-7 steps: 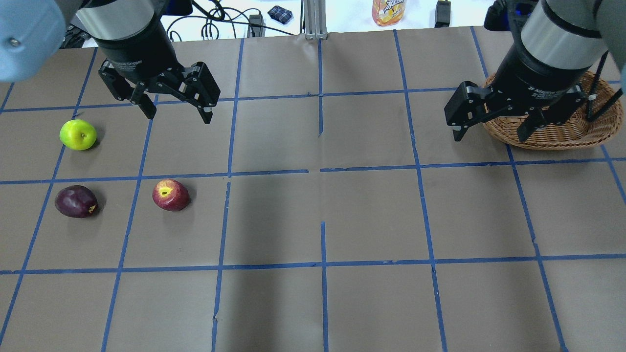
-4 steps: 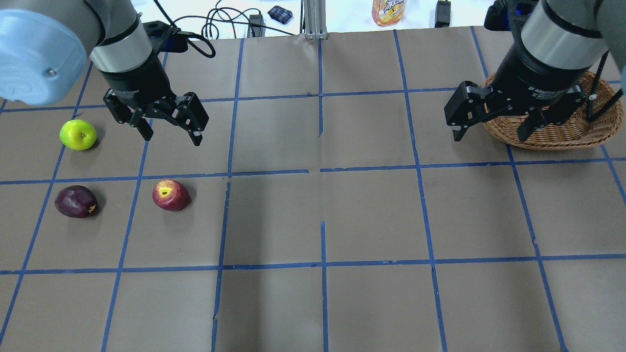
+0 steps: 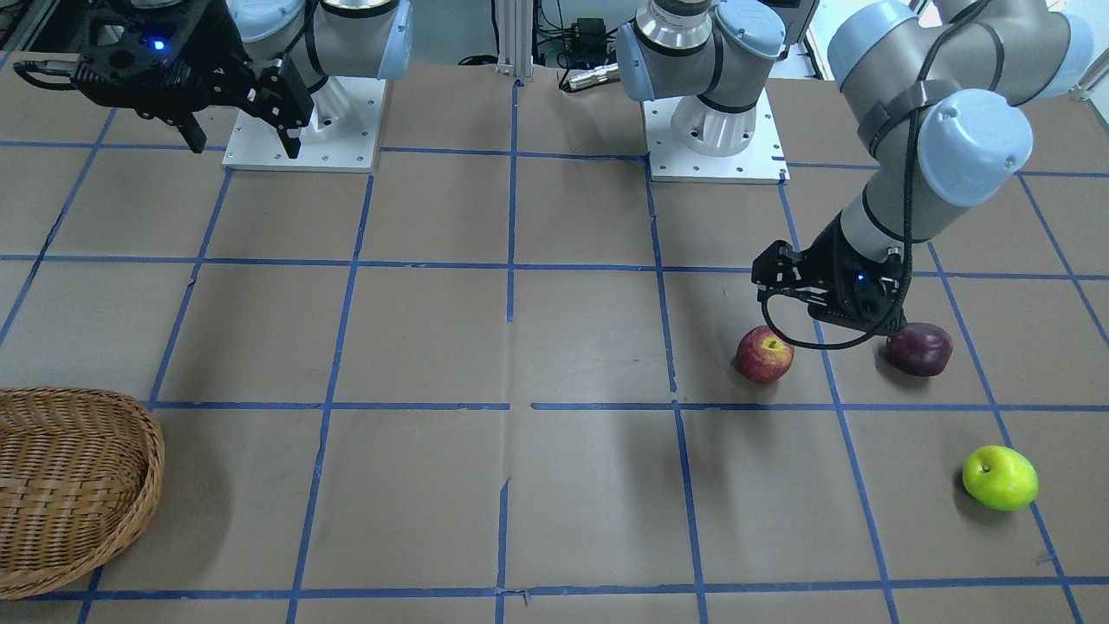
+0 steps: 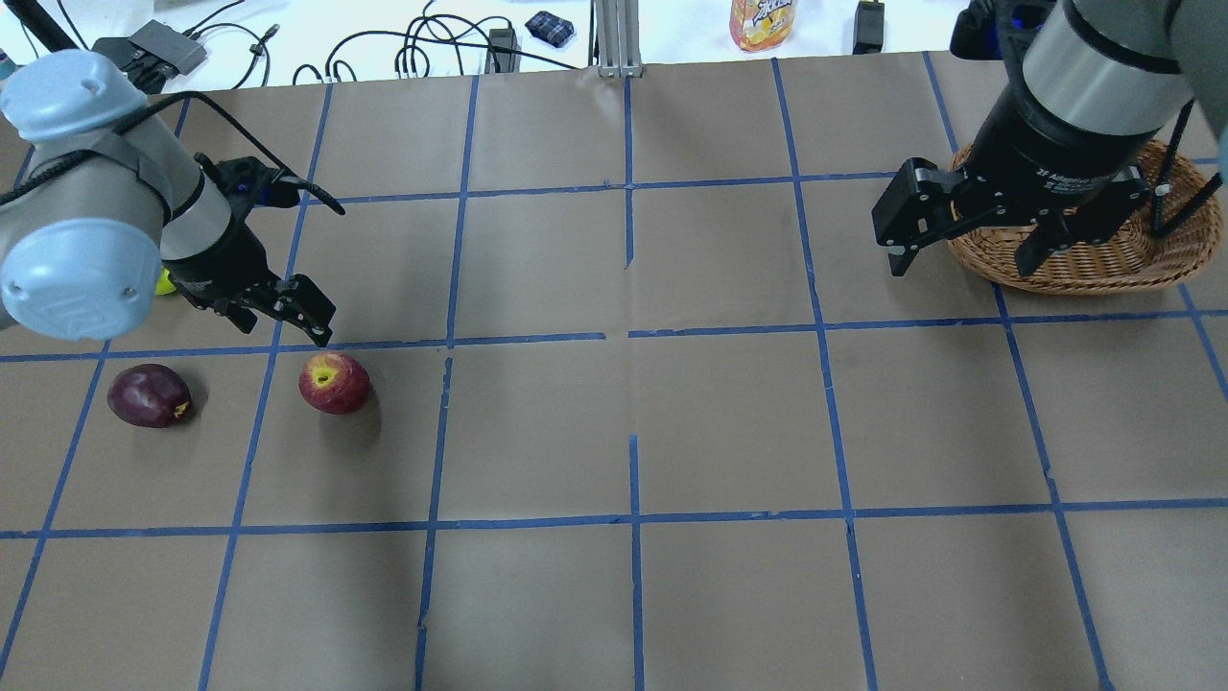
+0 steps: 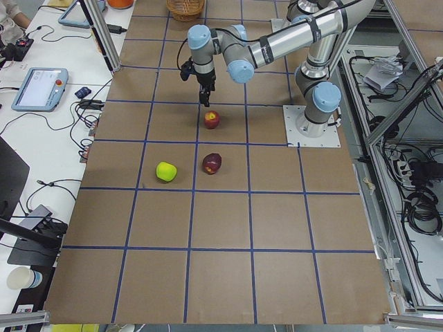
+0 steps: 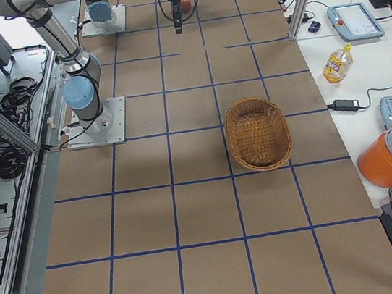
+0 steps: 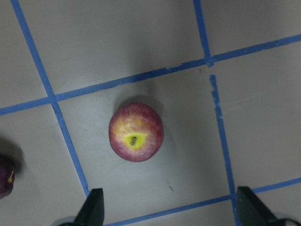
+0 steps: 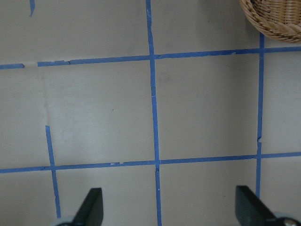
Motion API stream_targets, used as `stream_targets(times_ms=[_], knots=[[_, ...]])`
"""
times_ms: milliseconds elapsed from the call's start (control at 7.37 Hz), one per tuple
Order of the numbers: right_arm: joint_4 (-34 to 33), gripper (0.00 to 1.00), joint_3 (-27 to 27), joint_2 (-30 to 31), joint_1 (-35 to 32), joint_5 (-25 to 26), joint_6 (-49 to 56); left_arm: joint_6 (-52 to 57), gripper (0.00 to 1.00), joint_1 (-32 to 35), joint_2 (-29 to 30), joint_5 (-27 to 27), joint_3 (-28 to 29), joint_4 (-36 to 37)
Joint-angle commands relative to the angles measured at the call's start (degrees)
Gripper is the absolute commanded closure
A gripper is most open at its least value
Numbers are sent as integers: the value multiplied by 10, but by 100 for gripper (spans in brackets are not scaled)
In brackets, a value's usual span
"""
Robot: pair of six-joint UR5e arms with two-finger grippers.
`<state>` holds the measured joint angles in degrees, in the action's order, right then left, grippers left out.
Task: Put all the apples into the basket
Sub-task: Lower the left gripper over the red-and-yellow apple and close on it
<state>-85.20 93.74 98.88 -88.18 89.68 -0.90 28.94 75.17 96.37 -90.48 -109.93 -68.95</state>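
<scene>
**Operator:** Report the work surface and the arms.

**Technician:** The table [image 4: 729, 422] is covered in brown paper and divided into squares by a blue tape grid [image 4: 633, 523]. The left arm [image 4: 96, 221] reaches low over the robot's left half. The right arm [image 4: 1103, 58] stands over the robot's right half.

**Operator:** Location and contents of the basket?

**Technician:** The basket [image 4: 1084, 267] rests on the table on the robot's right side, towards the far edge from the robot. The exterior right view shows its inside holding no fruit. It is well apart from all three apples.

**Operator:** Condition of each tool?

**Technician:** Right gripper [image 4: 960, 271]: jaws spread wide, nothing between them. It hangs high above the table, well back from the basket towards the robot, and its wrist view shows only a corner of the wicker rim. Left gripper [image 4: 286, 331]: jaws also spread, nothing held. It hangs low near the red apple, not touching it. In the left wrist view, that apple lies ahead of the two fingertips, within the span between them.

**Operator:** Position of the fruit?

**Technician:** All three pieces lie on the table on the robot's left side.
- Red apple [image 4: 334, 383]: yellow stem patch facing up, just inside a tape crossing.
- Purple apple [image 4: 149, 394]: in the next square, further to the robot's left, apart from the red one.
- Green apple [image 3: 999, 477]: one square further from the robot than the purple one. In the overhead view the left arm hides most of it.
</scene>
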Motion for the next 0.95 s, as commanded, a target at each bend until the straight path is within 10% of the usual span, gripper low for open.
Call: stream_targets(times_ms=[0,814], knots=[[-20,0,0,-1,-1,1,1,3,0,-7,23,2,-36,55],[-16,0,5,-2,-1,2,1,-78,0,-7,104,31,-42,94]])
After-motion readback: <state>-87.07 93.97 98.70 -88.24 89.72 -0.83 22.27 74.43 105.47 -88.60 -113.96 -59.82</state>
